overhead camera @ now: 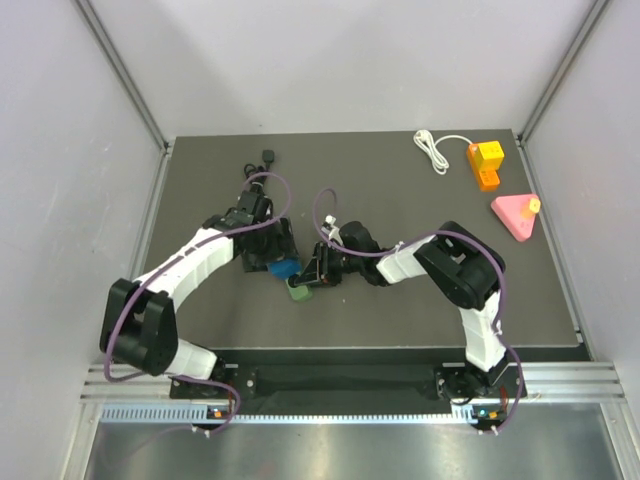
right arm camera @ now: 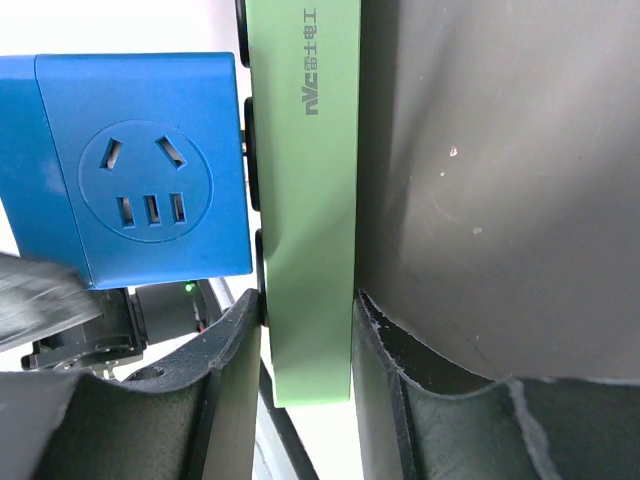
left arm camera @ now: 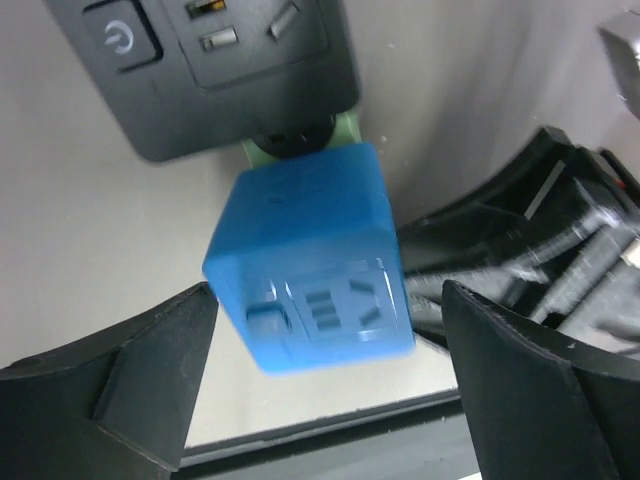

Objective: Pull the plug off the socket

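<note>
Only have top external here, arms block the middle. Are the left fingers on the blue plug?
Observer: No. The left wrist view shows the left fingers wide open, with the blue cube plug between them, not gripped.
Operator: Right arm?
Observer: In the right wrist view, the right fingers are clamped on the edge of the green socket strip.
Operator: Plug out yet?
Observer: Cannot tell. The right wrist view shows the cube close beside the strip, with only a thin dark gap between them.
</note>
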